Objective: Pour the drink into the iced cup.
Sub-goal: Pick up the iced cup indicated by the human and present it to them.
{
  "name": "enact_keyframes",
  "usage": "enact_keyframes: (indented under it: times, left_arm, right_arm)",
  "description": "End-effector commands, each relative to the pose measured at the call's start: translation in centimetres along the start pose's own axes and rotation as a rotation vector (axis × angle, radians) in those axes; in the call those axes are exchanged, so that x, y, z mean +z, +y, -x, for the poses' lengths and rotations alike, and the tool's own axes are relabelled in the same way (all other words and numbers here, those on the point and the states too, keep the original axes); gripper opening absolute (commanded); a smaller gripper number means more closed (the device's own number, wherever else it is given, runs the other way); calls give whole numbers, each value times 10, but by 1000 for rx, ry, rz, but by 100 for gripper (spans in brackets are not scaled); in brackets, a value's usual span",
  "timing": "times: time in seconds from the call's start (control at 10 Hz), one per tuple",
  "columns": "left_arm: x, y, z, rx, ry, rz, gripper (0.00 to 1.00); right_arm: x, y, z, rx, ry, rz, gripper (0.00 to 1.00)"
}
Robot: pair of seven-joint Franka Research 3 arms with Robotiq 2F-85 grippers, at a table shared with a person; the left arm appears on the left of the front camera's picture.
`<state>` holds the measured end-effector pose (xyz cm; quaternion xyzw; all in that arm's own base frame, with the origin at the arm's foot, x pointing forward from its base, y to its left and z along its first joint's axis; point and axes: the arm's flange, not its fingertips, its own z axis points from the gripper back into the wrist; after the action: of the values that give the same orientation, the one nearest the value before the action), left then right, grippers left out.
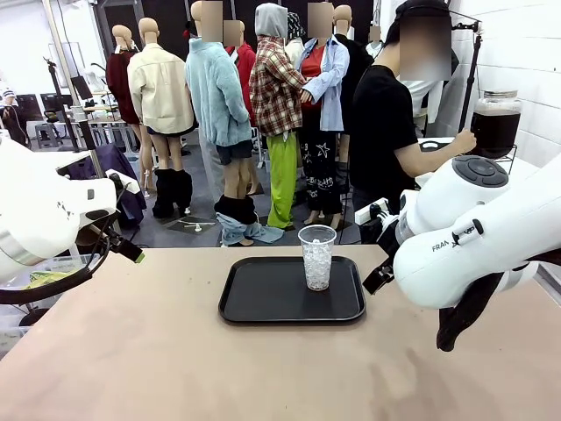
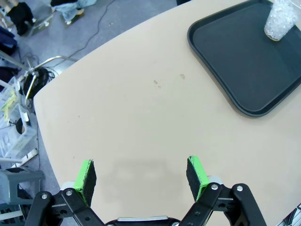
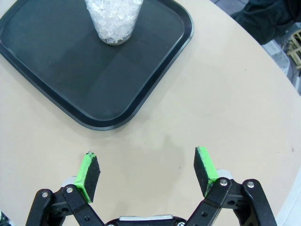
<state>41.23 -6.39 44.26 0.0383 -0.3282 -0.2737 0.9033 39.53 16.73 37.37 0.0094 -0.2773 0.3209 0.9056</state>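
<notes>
The clear plastic cup of crushed ice (image 1: 317, 259) is standing on the black rectangular tray (image 1: 237, 311) on the tan table (image 1: 131, 351), seemingly holding no drink yet. The dark brown drink (image 1: 495, 127) is sitting in a lidded glass jar at the far right, with a person's hand (image 1: 463, 140) resting against it. The left fingers (image 2: 87, 175) and right fingers (image 3: 89, 172) are hovering spread and empty above the table, so the pour is looking entirely undone.

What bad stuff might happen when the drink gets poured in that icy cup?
1. The cup is filled high with ice, so the drink may overflow onto the tray.
2. The drink is in a big jar by the person's hand; pouring from something so bulky might splash or knock the light cup over.
</notes>
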Motion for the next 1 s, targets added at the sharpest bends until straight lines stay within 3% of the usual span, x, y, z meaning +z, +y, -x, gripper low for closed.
enact_keyframes:
  times: [0.0,0.9]
  left_arm:
    - [4,1,-1,-4,17,-5,100]
    - [4,1,-1,-4,17,-5,100]
  right_arm:
    - [0,1,0,0,0,-1,100]
    - [0,1,0,0,0,-1,100]
